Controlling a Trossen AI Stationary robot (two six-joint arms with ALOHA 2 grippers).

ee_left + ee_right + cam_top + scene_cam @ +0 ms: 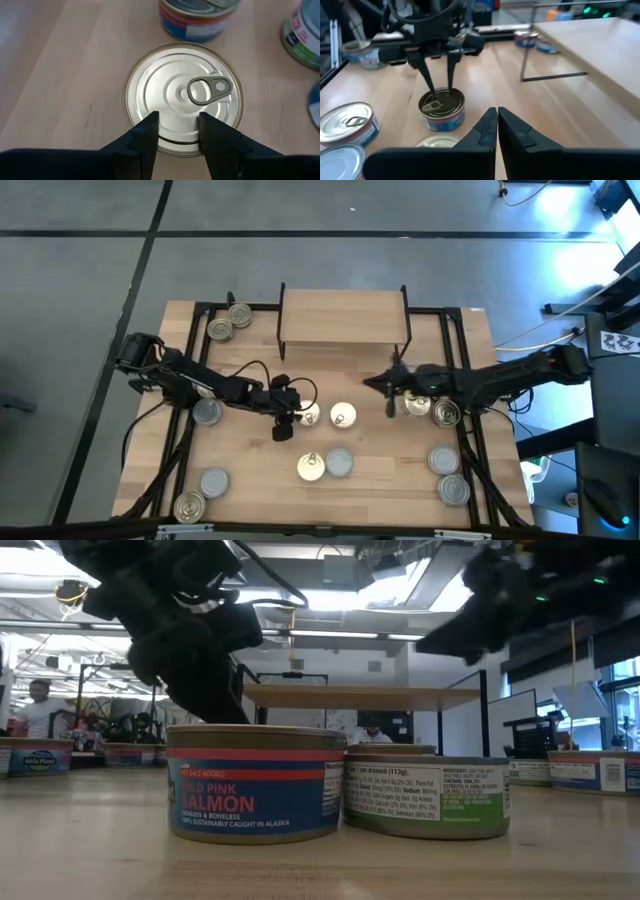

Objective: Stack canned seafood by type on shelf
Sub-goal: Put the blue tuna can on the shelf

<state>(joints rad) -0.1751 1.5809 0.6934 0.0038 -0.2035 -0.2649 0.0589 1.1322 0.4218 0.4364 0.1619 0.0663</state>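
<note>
A: Pale, smooth wood grain covers the table point(250, 470) we work at, and the shelf point(343, 317), a light board on thin black legs, stands bare at its far side.

B: From the left wrist we see the gold-rimmed can point(184, 97), a flat round tin with ringed lid and pull tab. It sits in front of the shelf, near the table's middle.

A: The left gripper point(178, 131) hangs over it, fingers partly apart, narrower than the lid. We cannot tell whether they touch the metal.

B: The right wrist view shows those fingers reaching down to that lid. The right gripper point(497, 125) is pressed closed, holding nothing, right of the shelf's front.

A: Low down, a blue salmon can point(255, 783) hides the gold-rimmed one. Both arms blur overhead.
</note>
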